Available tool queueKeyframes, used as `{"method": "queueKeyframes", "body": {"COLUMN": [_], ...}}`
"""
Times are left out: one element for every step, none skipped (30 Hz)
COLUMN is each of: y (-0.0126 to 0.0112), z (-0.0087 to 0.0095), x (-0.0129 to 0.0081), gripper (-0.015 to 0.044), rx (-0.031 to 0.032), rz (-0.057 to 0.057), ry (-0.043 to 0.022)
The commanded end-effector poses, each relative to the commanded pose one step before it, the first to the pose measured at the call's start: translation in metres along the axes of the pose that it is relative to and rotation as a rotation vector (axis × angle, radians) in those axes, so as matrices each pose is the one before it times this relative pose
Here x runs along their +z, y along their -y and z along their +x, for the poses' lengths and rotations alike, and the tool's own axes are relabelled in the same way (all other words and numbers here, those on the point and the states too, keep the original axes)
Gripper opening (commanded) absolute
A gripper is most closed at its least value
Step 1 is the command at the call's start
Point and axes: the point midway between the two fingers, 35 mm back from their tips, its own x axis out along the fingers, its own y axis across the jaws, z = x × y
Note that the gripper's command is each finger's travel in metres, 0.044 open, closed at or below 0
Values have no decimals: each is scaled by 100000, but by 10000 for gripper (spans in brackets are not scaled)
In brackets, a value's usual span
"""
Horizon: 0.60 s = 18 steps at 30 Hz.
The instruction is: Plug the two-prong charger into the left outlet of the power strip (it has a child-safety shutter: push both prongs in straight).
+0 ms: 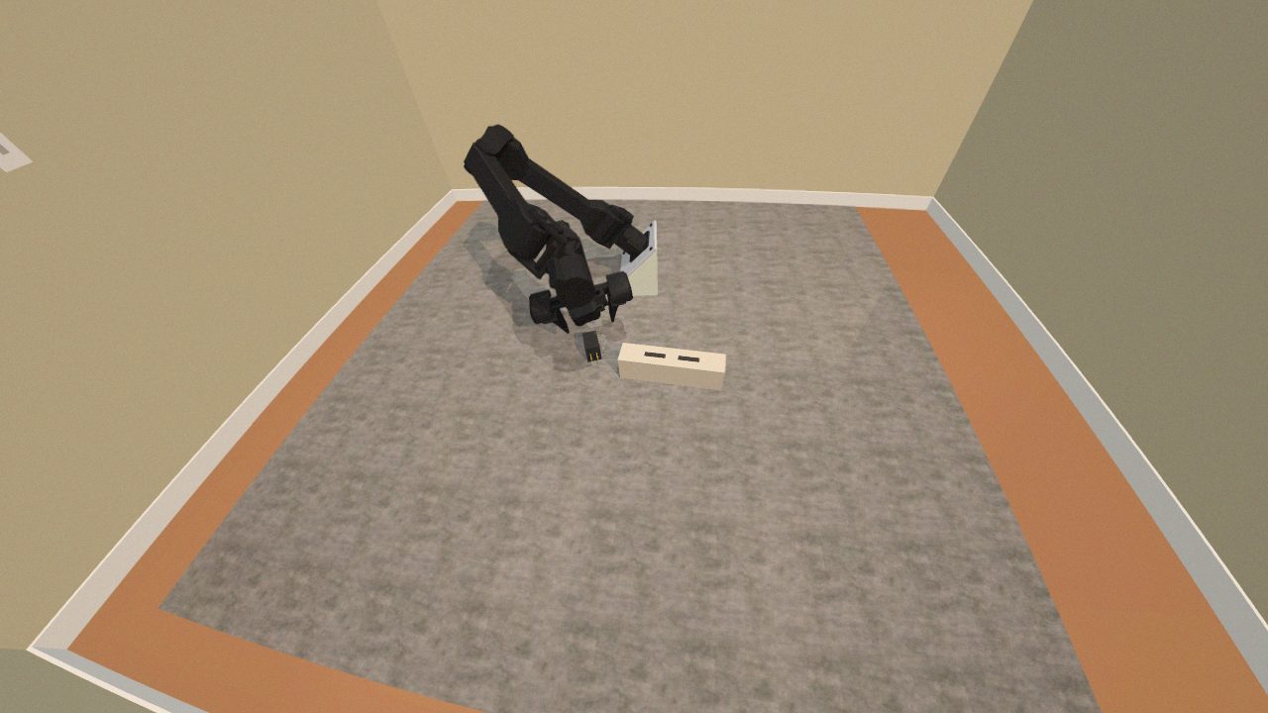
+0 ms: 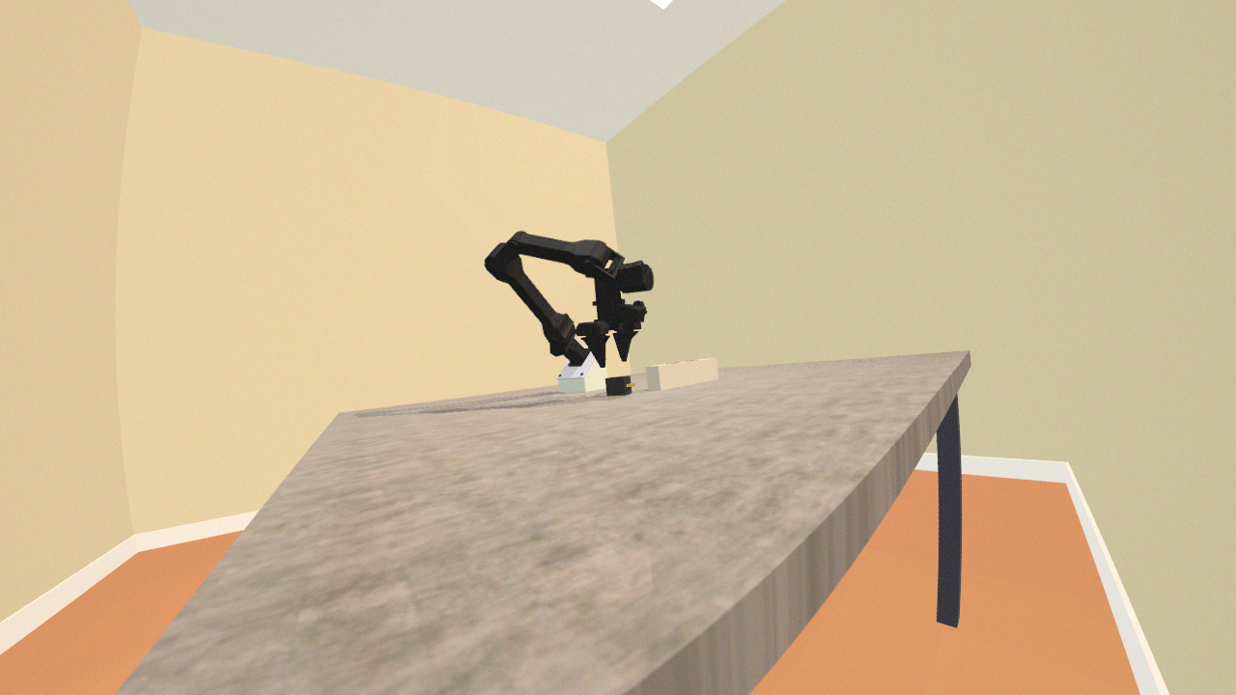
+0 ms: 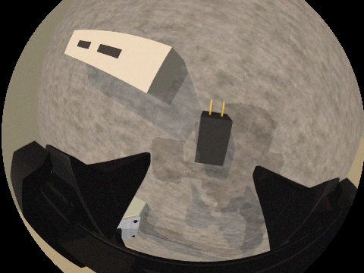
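Note:
A small black charger (image 1: 591,346) (image 2: 618,385) (image 3: 214,136) with two gold prongs lies flat on the grey table, just left of the power strip. The cream power strip (image 1: 672,364) (image 2: 682,373) (image 3: 133,62) has two dark outlets on top. My gripper (image 1: 585,318) (image 2: 610,349) (image 3: 205,166) is open and empty. It points down and hangs a little above the charger. In the wrist view the charger lies between the two black fingers, prongs pointing away.
The arm's pale base block (image 1: 644,271) (image 2: 576,378) stands behind the charger and the strip. The table's edge (image 2: 864,492) drops to an orange floor. Walls close the room in.

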Motion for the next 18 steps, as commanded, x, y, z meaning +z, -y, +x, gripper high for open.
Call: {"method": "queueKeyframes", "body": {"y": [175, 0, 0, 0, 0, 0, -1, -1, -1, -1, -1, -1, -1, 0, 0, 0, -1, -1], "z": [-250, 0, 0, 0, 0, 35, 62, 92, 126, 139, 157, 177, 196, 207, 167, 101, 28, 54], "x": [622, 0, 0, 0, 0, 4, 8, 11, 15, 16, 17, 17, 18, 17, 12, 7, 5, 9], "gripper": [440, 440, 440, 440, 440, 440, 440, 440, 440, 440, 440, 440, 440, 440, 440, 440, 440, 440], "rx": [-8223, 0, 0, 0, 0, 0, 0, -1, -2, -4, -6, -8, -12, -15, -15, -10, 4, 7], "rz": [-1050, 0, 0, 0, 0, 0, 1, 1, 1, 2, 2, 3, 3, 4, 3, 2, 0, -1], "ry": [293, 0, 0, 0, 0, 1, 2, 2, 2, 2, 1, 0, -1, -3, -4, -3, 2, 4]}}
